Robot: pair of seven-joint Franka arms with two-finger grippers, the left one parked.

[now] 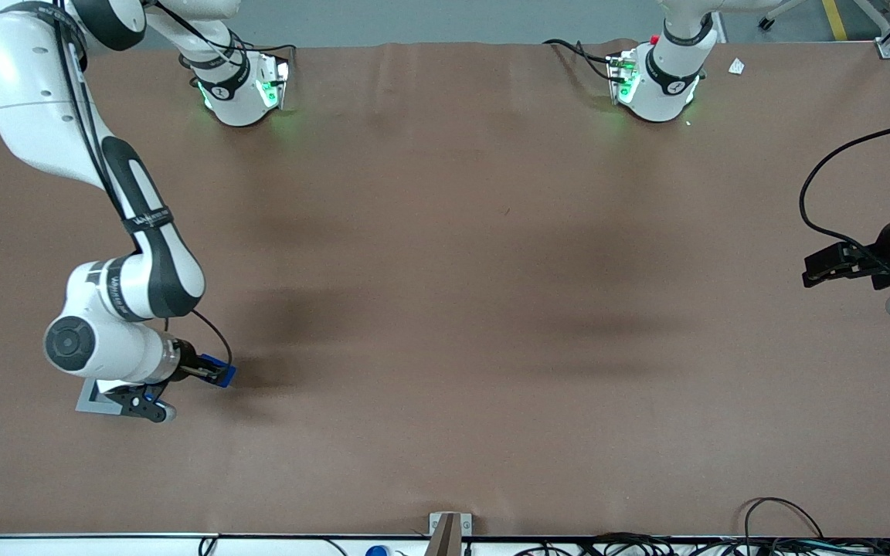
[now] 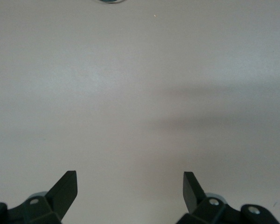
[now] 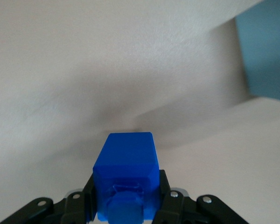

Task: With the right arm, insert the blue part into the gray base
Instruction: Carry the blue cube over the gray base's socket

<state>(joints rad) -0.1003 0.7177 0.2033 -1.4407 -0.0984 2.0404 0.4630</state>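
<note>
Gray base (image 1: 93,397): nearest the front camera of the task's things; a light gray box on the brown table (image 1: 445,309), toward the working arm's end, mostly hidden under the arm's wrist, so its recess cannot be seen.
Blue part (image 3: 126,179): clamped between the fingers, clear in the right wrist view; in the front view it sits at the gripper tip, just beside the base and slightly farther from the camera.
Gripper (image 1: 217,374): pressed onto the blue part from both sides, low over the table, pointing nearly straight down from the right arm (image 1: 124,289).
Step in hand: judged to be carrying, the part gripped but not yet in the base.
Next move calls for: bringing the part over the recess, squaring its sides to the opening, then lowering straight.
</note>
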